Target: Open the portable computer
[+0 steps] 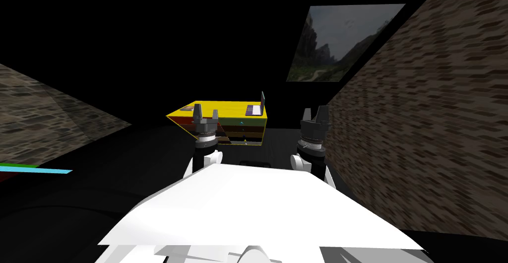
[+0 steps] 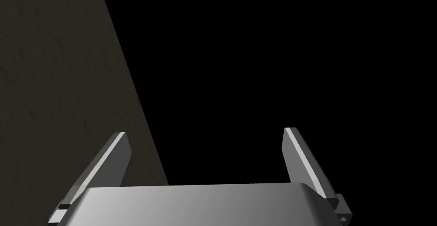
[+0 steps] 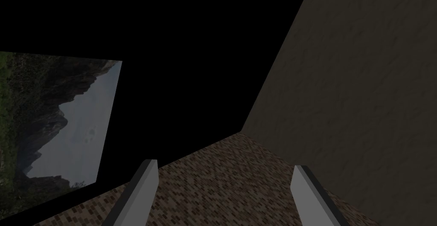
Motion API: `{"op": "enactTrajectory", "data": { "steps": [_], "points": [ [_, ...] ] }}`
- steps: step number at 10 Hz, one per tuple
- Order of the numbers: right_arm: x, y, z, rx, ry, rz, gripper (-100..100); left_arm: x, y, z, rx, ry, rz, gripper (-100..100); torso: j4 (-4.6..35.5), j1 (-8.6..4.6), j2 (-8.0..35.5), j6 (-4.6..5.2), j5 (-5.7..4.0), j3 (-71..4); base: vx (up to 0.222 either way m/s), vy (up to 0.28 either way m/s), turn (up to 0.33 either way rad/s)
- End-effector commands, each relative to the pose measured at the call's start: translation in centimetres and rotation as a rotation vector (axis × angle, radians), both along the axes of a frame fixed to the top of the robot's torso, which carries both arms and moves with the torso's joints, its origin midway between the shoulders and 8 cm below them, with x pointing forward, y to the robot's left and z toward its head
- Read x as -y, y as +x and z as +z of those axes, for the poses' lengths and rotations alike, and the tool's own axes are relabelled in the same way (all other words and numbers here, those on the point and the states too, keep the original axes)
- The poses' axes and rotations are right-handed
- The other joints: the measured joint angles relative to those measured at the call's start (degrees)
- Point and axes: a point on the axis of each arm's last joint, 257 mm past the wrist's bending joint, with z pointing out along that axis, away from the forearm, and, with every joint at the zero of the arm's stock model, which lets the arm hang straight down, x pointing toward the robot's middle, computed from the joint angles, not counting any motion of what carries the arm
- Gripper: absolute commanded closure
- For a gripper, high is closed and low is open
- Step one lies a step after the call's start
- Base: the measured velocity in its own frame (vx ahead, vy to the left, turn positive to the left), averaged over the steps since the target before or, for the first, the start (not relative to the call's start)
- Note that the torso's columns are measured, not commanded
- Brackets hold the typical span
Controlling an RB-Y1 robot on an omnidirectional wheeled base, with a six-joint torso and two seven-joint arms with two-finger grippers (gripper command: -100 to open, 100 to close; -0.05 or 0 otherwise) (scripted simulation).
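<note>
**A:** What takes up the most room?

**B:** A black area (image 1: 149,36) ahead and overhead. After that comes a brown brick wall (image 1: 421,126) along the robot's right side, and a duller stone-patterned wall (image 1: 44,111) on its left.

**A:** Anything on the right, higher up?

**B:** A large picture (image 1: 342,41) of grey mountains and green slopes under a cloudy sky. It is set in the black just past the brick wall's edge.

**A:** And the furniture?

**B:** One counter (image 1: 218,107) stands straight ahead in the middle. It has a bright yellow top and a front banded with dark drawers.

**A:** Where are the arms?

**B:** Both are raised in front of the chest, pointing forward. In the head view the left end effector (image 1: 206,112) overlaps the counter's near left part. Its fingers (image 2: 294,151) are spread wide with nothing between them. The right end effector (image 1: 315,113) is off to the counter's right, beside the brick wall. Its blades are likewise apart and empty.

**A:** And the laptop?

**B:** The laptop (image 1: 255,107) sits on the right end of the yellow top. Its purple-and-white base lies flat, and a thin teal-edged lid stands up from the base's right side. Neither end effector touches it.

**A:** Anything smaller?

**B:** A flat purple thing (image 1: 187,108) lies at the top's left end, well apart from the laptop. I cannot tell what it is.
</note>
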Motion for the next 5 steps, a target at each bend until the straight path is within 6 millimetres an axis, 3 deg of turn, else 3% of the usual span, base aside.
{"op": "enactTrajectory", "data": {
  "steps": [1,5],
  "points": [
    [0.00,0.00,0.00,0.000,0.000,0.000,0,0.00,0.00,0.00,0.000,0.000,0.000,0,2.35,0.00,2.32,0.00,0.00,-4.67,0.000,0.000,0.000],
    [0.00,-0.01,0.01,0.000,0.000,0.000,0,0.00,-0.01,0.01,0.000,0.000,0.000,0,18.46,0.00,18.45,0.00,0.00,-36.92,0.000,0.000,0.000]
  ]
}}
